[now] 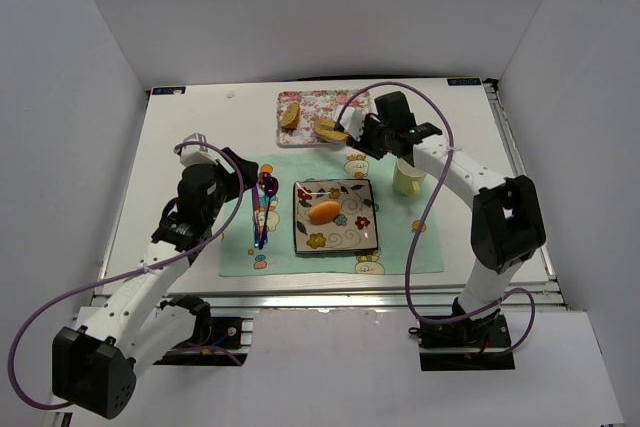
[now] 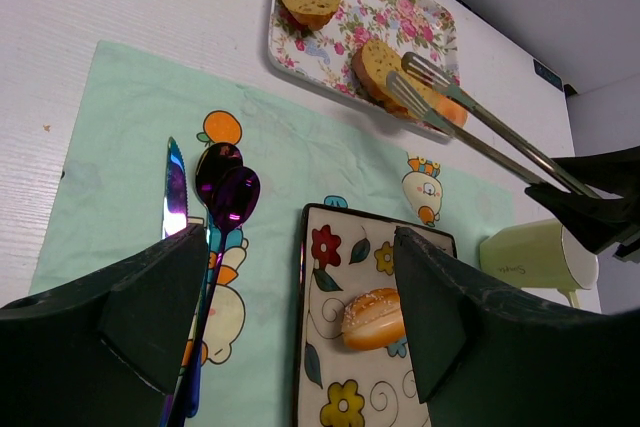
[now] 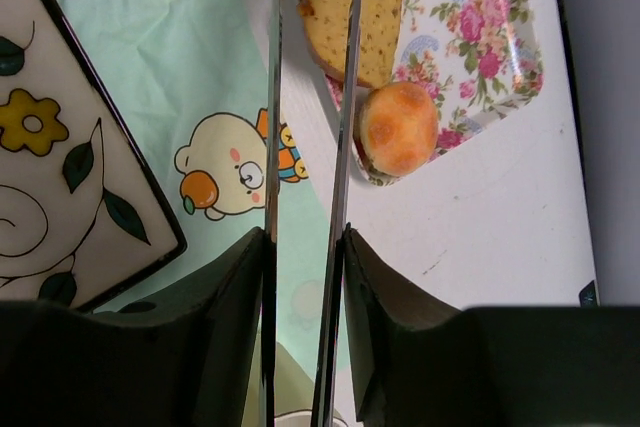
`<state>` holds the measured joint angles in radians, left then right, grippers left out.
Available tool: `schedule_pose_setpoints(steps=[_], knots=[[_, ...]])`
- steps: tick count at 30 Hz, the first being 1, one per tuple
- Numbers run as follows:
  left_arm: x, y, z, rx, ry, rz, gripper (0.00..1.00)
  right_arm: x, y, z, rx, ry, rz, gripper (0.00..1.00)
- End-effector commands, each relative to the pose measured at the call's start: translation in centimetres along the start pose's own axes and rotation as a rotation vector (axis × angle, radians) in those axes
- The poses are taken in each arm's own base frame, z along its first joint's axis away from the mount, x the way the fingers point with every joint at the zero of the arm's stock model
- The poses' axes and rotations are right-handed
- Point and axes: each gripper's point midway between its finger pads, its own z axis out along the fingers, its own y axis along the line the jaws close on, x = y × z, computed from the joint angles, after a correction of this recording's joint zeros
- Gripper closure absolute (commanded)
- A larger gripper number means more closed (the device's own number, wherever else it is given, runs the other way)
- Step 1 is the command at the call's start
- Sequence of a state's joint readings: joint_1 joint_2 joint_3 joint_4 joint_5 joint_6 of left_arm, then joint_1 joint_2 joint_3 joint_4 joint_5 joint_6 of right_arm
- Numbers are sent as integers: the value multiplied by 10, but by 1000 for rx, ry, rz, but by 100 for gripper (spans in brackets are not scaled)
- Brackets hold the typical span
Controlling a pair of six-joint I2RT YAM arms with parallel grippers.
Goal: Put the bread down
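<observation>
My right gripper is clamped on the tongs. Their tips sit at the bread, but I can't tell whether they pinch it. The bread lies on the floral tray, upper centre of the top view, just beside a bun. My left gripper hangs over the mat, jaws wide, holding nothing.

No legible text anywhere, only a faint unreadable word on the cup.
</observation>
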<state>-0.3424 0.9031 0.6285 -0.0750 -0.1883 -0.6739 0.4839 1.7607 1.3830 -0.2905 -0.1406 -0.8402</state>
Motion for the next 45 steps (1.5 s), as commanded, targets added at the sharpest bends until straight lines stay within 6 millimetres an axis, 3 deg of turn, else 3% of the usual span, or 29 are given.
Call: schedule_pose_setpoints(steps=[1,8,20,36,41,45], knots=[[-4,0,-3,6,-20,-9,16,-34,-24,-29,83,-113,-21,59],[-5,-3,0,11,-20,-9,16,-31,-33,-26,122,-92,-10,55],[-4,-1,-1,7,-17,-7,16,-4,-13,-5,57,-19,19,53],[-4,-1,0,7,-19,-12,16,14,-15,12,70,47,23,53],[-4,-1,0,7,-19,-13,16,20,-17,15,79,77,25,59],[-6,-2,-1,11,-27,-17,16,16,-17,10,72,71,29,75]])
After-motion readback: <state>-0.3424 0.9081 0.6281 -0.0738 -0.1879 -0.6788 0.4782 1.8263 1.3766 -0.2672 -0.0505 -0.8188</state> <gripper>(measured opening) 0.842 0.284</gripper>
